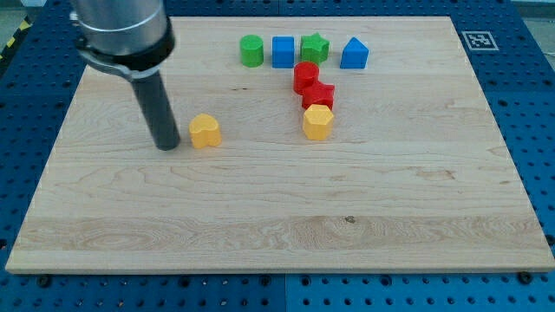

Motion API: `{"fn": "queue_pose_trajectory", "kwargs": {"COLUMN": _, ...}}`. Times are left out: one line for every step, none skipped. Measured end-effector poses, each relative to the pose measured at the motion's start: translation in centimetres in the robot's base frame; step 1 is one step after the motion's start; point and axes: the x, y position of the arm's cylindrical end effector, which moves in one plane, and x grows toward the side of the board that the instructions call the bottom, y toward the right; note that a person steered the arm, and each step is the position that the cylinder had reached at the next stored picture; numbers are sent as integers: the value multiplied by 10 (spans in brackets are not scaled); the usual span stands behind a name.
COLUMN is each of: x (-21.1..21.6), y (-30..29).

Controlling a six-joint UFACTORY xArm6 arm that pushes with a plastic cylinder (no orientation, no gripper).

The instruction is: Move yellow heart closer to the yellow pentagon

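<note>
The yellow heart lies on the wooden board, left of the middle. The yellow pentagon lies to its right, about a fifth of the board's width away, just below a red block. My tip rests on the board just left of the yellow heart, with a small gap between them. The dark rod rises from the tip toward the view's top left.
Two red blocks stand stacked in a line above the yellow pentagon. A row at the top holds a green cylinder, a blue cube, a green star and a blue triangular block.
</note>
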Motion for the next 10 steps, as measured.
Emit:
{"fn": "queue_pose_trajectory", "kwargs": {"x": -16, "y": -6}}
{"fn": "queue_pose_trajectory", "kwargs": {"x": -23, "y": -5}}
{"fn": "queue_pose_trajectory", "kwargs": {"x": -23, "y": 7}}
{"fn": "queue_pose_trajectory", "kwargs": {"x": -11, "y": 27}}
{"fn": "queue_pose_trajectory", "kwargs": {"x": -3, "y": 54}}
{"fn": "queue_pose_trajectory", "kwargs": {"x": -3, "y": 69}}
{"fn": "queue_pose_trajectory", "kwargs": {"x": -12, "y": 69}}
{"fn": "queue_pose_trajectory", "kwargs": {"x": -17, "y": 69}}
{"fn": "queue_pose_trajectory", "kwargs": {"x": -17, "y": 78}}
{"fn": "queue_pose_trajectory", "kwargs": {"x": -15, "y": 104}}
